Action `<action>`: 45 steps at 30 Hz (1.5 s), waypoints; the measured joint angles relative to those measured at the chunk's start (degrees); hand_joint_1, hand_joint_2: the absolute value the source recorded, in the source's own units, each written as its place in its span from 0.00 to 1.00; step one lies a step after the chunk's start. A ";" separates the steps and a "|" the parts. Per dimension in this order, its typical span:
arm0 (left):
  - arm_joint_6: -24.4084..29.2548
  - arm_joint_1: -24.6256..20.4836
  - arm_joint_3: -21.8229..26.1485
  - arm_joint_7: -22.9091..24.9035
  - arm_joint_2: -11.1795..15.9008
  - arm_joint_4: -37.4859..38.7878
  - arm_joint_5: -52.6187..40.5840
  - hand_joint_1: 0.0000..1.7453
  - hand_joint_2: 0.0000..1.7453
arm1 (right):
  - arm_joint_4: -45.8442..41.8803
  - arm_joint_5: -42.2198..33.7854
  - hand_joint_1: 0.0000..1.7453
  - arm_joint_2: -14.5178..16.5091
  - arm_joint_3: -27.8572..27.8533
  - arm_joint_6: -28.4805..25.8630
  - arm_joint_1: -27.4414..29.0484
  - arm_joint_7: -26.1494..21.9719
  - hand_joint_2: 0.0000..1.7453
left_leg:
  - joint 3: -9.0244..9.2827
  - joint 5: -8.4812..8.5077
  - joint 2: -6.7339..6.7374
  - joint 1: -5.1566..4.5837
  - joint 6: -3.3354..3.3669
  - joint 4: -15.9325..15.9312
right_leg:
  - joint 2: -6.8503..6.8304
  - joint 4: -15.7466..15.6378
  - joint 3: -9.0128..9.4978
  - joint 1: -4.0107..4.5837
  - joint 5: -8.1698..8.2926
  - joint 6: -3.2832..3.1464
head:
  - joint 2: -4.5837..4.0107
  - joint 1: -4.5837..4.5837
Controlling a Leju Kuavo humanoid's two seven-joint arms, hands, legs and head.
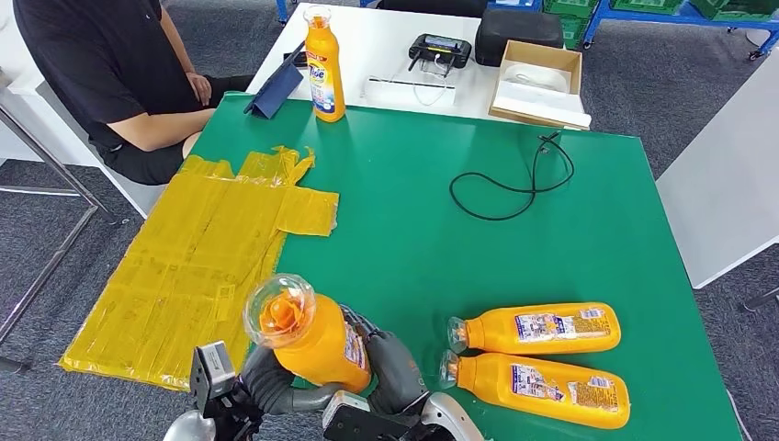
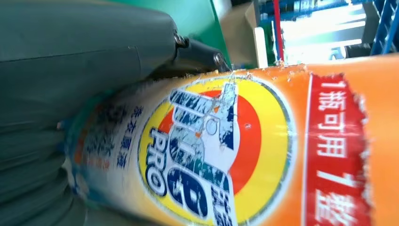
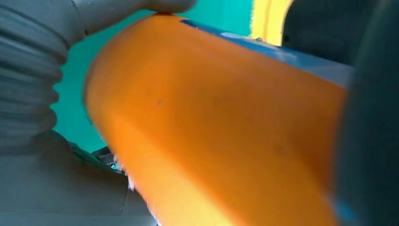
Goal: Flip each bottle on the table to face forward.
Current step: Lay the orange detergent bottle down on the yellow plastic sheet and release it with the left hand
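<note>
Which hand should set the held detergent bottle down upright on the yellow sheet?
Probably the left hand: both it and the right hand grip the detergent bottle, but the yellow sheet lies on the left, while two lying bottles crowd the right.

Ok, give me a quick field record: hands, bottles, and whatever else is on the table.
left hand: grips held bottle, front label toward its wrist camera
right hand: grips same bottle from the other side
lying bottles: on their sides, near right, back labels up, caps pointing left
upright bottle: far edge, front label showing
yellow sheet: flat, left side
black cable: looped, far right
person: seated at far left
</note>
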 joint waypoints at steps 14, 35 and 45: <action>28.38 2.15 5.71 -0.97 5.24 -0.67 -49.96 1.00 1.00 | -17.86 8.47 0.00 -2.96 -6.51 -0.53 6.93 0.64 0.25 | 0.00 0.00 0.01 0.02 -0.01 -0.01 | 0.01 0.01 -0.02 0.02 -0.01 -0.01 | 0.00 -0.01; 31.14 0.21 7.40 17.18 12.16 11.78 -77.28 0.00 1.00 | -33.08 10.22 0.00 -10.90 -10.09 -2.77 12.11 1.33 1.00 | 0.14 -0.02 -0.02 0.01 -0.02 -0.01 | 0.00 -0.01 0.13 0.01 -0.03 -0.02 | 0.00 -0.02; 30.54 -1.71 7.27 17.82 12.63 14.55 -76.36 0.00 1.00 | -32.99 14.30 0.00 -16.80 -12.97 1.21 12.41 6.65 1.00 | 0.66 -0.17 -0.27 0.01 -0.12 -0.04 | -0.12 -0.03 0.16 0.00 -0.32 -0.14 | 0.00 -0.01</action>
